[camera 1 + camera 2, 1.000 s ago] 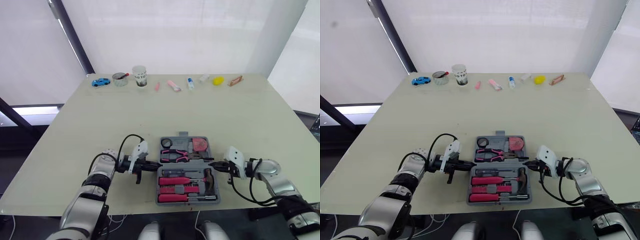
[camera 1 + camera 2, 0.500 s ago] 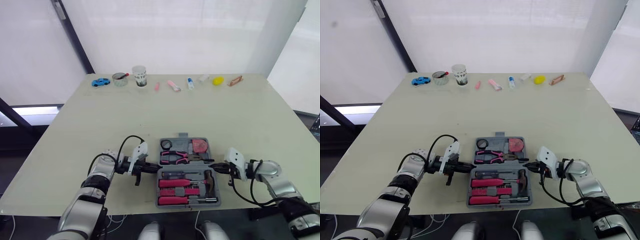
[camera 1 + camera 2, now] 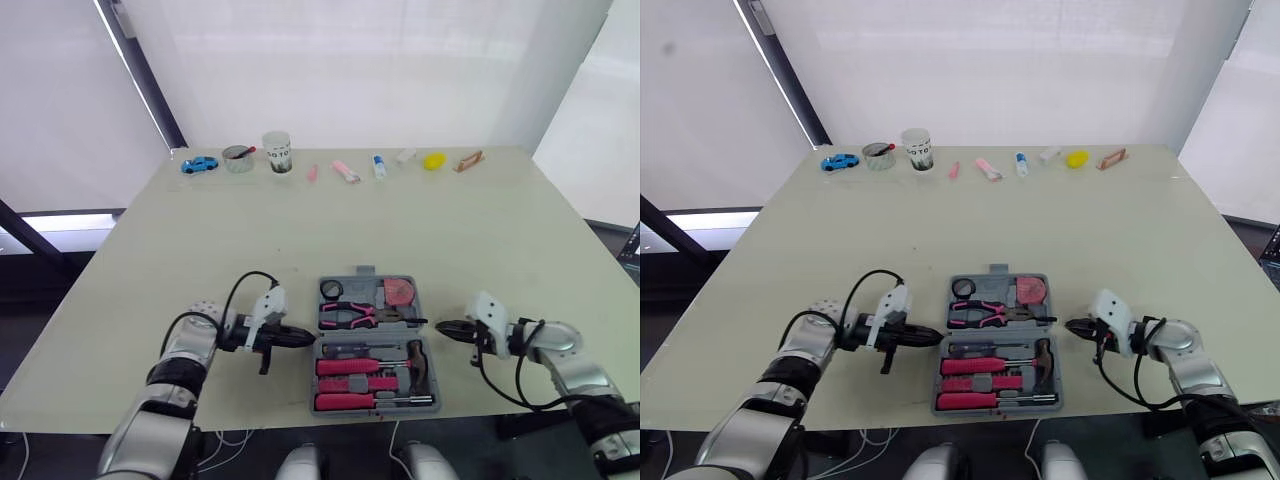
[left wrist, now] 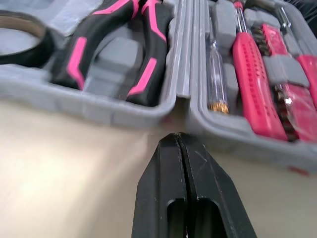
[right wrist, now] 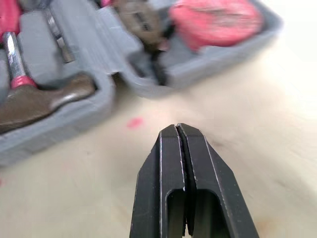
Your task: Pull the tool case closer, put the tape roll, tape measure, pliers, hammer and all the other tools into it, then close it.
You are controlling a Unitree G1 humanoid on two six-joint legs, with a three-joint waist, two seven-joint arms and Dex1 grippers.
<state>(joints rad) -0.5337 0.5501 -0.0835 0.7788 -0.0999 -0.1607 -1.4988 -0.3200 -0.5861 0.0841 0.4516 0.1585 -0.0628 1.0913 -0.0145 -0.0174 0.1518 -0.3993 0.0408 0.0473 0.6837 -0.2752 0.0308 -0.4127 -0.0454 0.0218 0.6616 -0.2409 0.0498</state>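
Tool case lies open and flat on the table, toward the 6 o'clock edge, lid half at 12 o'clock of the base half. Lid half holds the tape roll, pliers and tape measure. Base half holds the hammer and pink-handled screwdrivers. Left gripper sits at 9 o'clock of the case, fingers pressed together on nothing, its tip just beside the case wall at the hinge line; contact cannot be confirmed. Right gripper sits at 3 o'clock of the case, fingers likewise together and empty, with bare tabletop between tip and case. Both grippers point inward at the case.
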